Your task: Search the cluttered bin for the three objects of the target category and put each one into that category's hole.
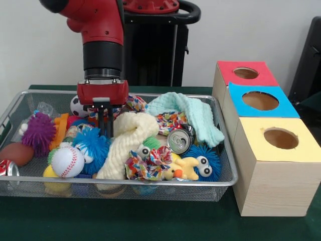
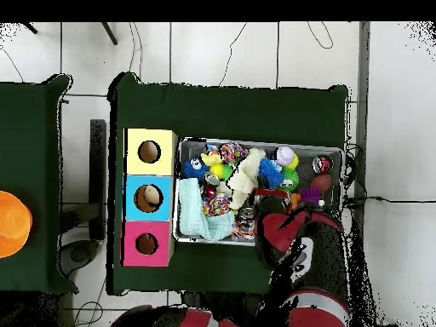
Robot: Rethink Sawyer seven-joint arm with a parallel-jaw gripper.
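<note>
Although the arm's bulk hid much of the bin in the overhead view, we saw the gripper lowered among the toys, its dark fingers close together; whether they pinched anything we could not tell. We counted three boxes beside the wire bin: red box, blue box, yellow box, each with one hole. The bin held a baseball, a can, a cream knit cloth and a blue googly-eyed ball.
</note>
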